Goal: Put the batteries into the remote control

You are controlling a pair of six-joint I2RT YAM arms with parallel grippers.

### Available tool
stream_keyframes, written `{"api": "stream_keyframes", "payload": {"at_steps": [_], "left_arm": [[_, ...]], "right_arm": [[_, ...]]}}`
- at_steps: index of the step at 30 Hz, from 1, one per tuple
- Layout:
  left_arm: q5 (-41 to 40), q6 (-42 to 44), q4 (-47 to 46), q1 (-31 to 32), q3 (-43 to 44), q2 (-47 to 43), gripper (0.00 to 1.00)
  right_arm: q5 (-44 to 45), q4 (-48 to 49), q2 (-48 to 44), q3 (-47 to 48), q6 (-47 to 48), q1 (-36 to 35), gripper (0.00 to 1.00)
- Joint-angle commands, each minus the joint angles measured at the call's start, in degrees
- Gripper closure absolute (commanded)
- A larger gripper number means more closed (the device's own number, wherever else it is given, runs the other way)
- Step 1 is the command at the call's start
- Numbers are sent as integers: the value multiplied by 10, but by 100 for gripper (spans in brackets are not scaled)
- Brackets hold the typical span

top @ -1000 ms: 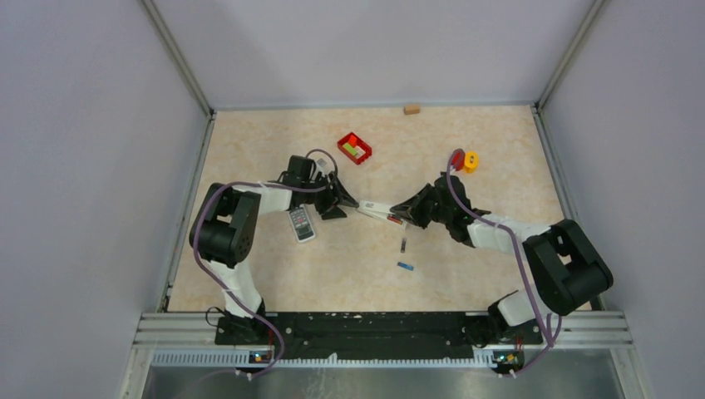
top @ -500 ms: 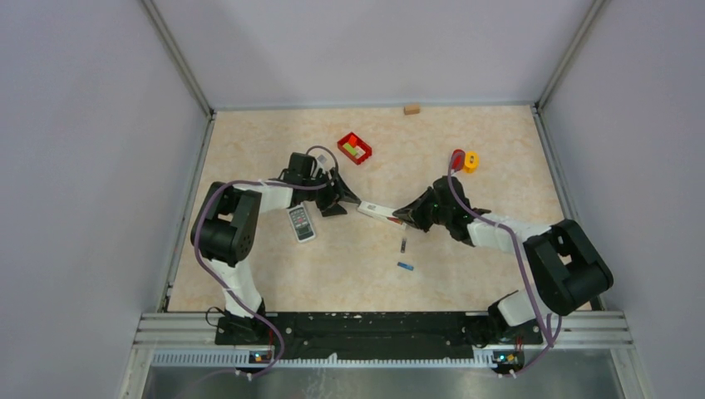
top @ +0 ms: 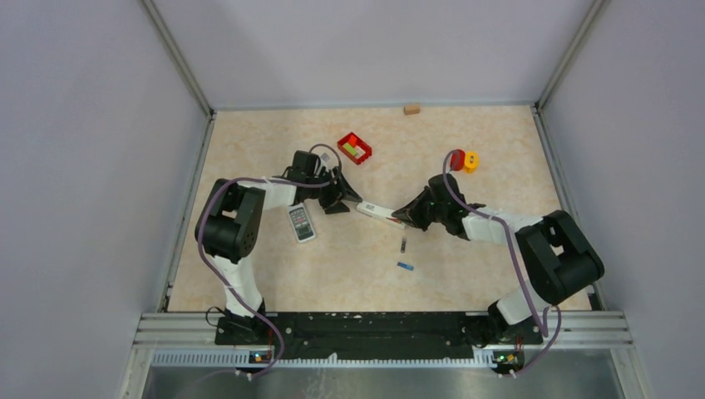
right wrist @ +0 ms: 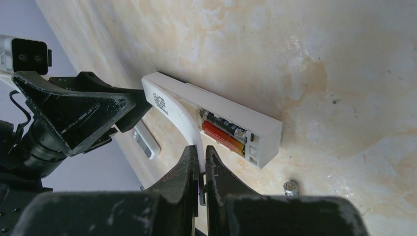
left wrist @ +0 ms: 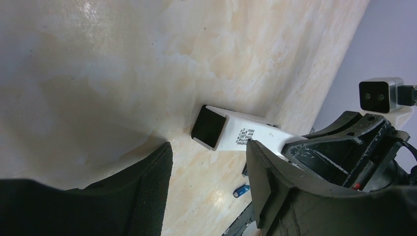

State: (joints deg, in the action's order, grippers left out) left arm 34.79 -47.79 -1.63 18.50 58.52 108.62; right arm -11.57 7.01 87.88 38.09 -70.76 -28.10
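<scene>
Right wrist view: right gripper (right wrist: 201,160) pinched shut at the remote (right wrist: 258,125) cover (right wrist: 183,114), probably closing it over two batteries (right wrist: 221,138). Left gripper (left wrist: 207,147) spread open, bracing the far end.

Beige marbled surface (top: 332,278); plain lilac walls (top: 366,50) at 9, 12 & 3 o'clock; alu rail (top: 382,358) at 6. Even, soft light.
</scene>
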Motion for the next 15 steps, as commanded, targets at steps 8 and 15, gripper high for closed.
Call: {"api": "stream_keyframes", "payload": {"at_steps": [8,15], "left_arm": [[-31,37,34,15,17,12,43],[-37,45,40,22,22,25,44]], "right_arm": [[65,-129,-5,22,32,-5,100],[67,-130,-13,10,24,-5,100]]}}
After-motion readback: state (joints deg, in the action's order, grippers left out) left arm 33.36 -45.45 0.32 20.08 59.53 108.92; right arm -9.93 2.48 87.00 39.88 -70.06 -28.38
